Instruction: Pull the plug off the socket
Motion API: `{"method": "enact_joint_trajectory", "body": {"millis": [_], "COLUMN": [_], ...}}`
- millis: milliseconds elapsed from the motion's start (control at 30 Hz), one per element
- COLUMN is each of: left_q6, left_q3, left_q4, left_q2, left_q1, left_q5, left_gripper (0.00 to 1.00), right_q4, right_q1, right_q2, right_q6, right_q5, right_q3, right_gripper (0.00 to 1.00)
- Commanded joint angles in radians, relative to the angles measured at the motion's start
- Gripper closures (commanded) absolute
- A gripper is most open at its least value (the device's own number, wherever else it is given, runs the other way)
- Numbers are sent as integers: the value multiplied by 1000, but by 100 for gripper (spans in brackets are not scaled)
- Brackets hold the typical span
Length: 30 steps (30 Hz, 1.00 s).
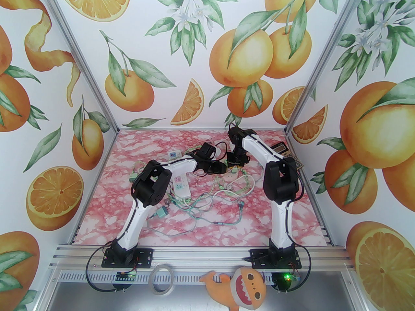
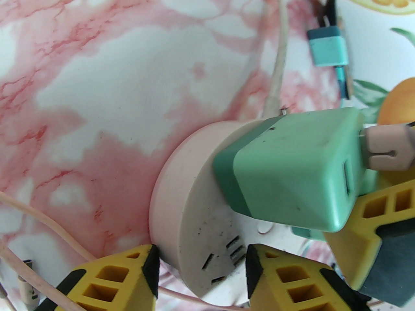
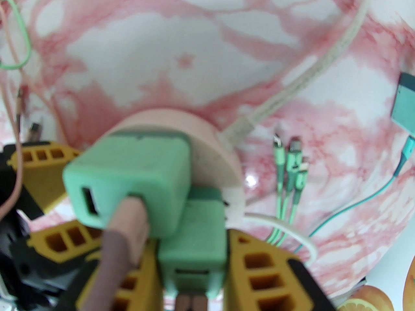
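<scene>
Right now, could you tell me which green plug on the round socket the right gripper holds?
The lower green plug, clamped in the right gripper; the larger upper plug sits outside its jaws.

From my station I count two arms (image 1: 136, 212) (image 1: 282, 212), one round pink socket (image 3: 210, 147), two green plugs (image 3: 129, 170) (image 3: 194, 235) seated in it, one white power strip (image 1: 180, 185) (image 1: 174, 154), one calculator (image 1: 285, 154), one tape roll (image 1: 162, 279), one plush toy (image 1: 243, 285), and tangled cables (image 1: 207, 202) I cannot number

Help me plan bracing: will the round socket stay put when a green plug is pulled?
Likely not unaided: the round socket looks small and light on a glossy table. Its disc seems rigid, so the left tool straddling it should brace it.
</scene>
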State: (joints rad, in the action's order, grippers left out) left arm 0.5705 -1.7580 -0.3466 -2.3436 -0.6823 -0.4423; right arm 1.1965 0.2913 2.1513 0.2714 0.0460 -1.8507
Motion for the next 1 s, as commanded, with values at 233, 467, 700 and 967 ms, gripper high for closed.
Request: {"method": "enact_joint_trajectory", "body": {"millis": [233,467,700,967], "left_q6": [14,-3,-12,18], "left_q3": [-9,0,-25,-48], "left_q4": [-252,-222,-182,-240], "left_q2": [-80,6,-32,-101], "left_q1": [-7,45,17,-5], "left_q5": [180,175,60,87], "left_gripper": [59,53,44,55], "right_q4": [-112,-182,-136,-141], "right_q1": [67,72,73,82], "right_q2": [-32,-47,-3,-9], "right_q6": [25,44,39,33], "right_q5": [40,94,83,70], "right_q3": [-20,-37,-52,-16], "right_gripper": [72,71,71,71]}}
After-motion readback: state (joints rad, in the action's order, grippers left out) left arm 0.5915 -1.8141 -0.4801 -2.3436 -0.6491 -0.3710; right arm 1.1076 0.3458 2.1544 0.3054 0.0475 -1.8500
